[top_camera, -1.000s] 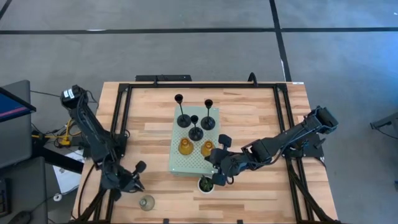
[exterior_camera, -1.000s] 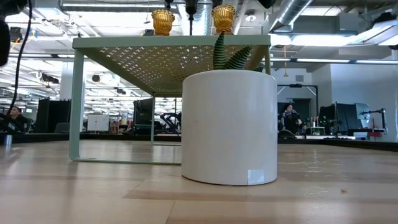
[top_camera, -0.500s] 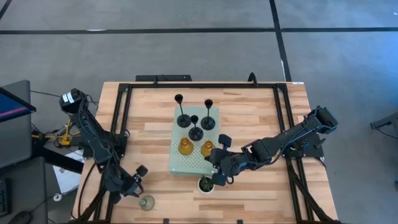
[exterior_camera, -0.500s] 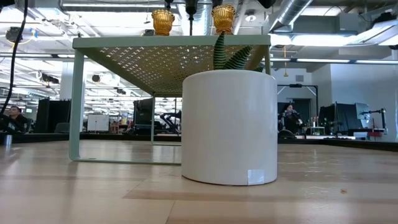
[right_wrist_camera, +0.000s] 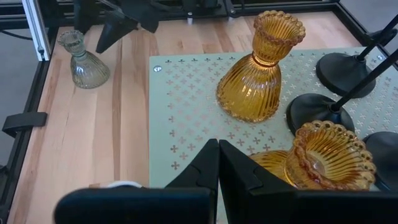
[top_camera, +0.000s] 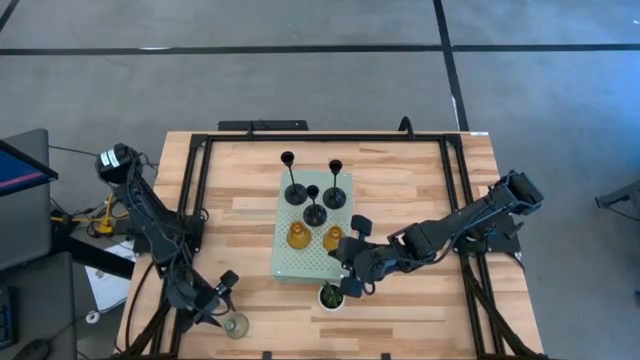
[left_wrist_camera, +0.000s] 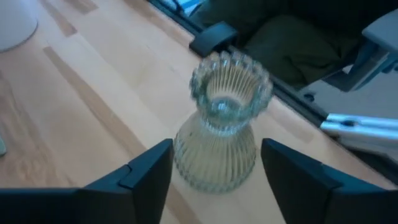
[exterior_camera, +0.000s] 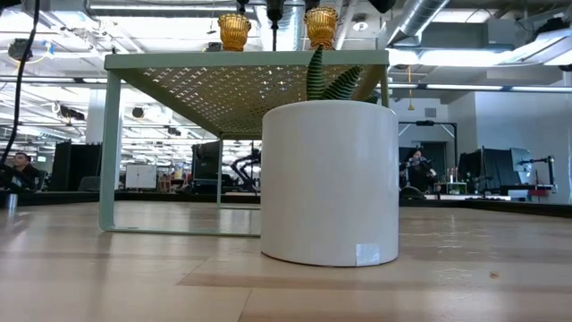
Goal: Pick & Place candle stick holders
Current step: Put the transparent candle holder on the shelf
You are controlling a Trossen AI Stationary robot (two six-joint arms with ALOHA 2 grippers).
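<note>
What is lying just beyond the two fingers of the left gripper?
The clear glass candle holder stands upright just beyond the open left gripper's fingers, as the left wrist view shows.

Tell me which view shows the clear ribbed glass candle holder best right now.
The left wrist view: the clear ribbed glass candle holder stands upright just beyond the open left gripper fingers. High view shows it small near the table's front edge; right wrist view shows it far off; low view misses it.

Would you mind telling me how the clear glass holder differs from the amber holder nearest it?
The clear glass holder is colourless; the amber holder is golden. The clear one stands on the bare wooden table just beyond the left gripper's open fingers; the amber one sits on the green perforated board. Both are upright, ribbed and flared.
</note>
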